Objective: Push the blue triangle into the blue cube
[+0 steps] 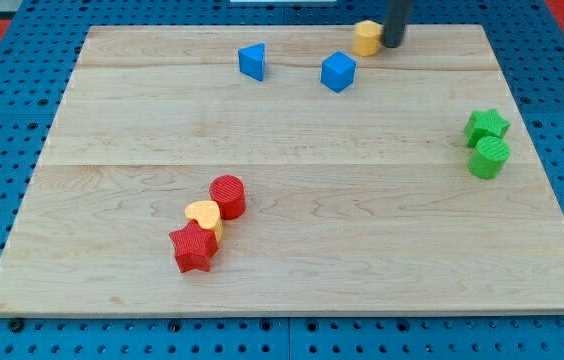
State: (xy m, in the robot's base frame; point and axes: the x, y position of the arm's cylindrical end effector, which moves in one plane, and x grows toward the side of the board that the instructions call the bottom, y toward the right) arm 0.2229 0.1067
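Blue triangle and blue cube apart near the wooden board's [292, 260] top edge.

Camera view: the small blue triangular block [252, 61] sits left of the tilted blue cube [338, 71], a gap between them. My tip [393, 43], a plain rod with no pincer to open or close, touches a yellow block [367, 37] just right of the cube, well away from the triangle.
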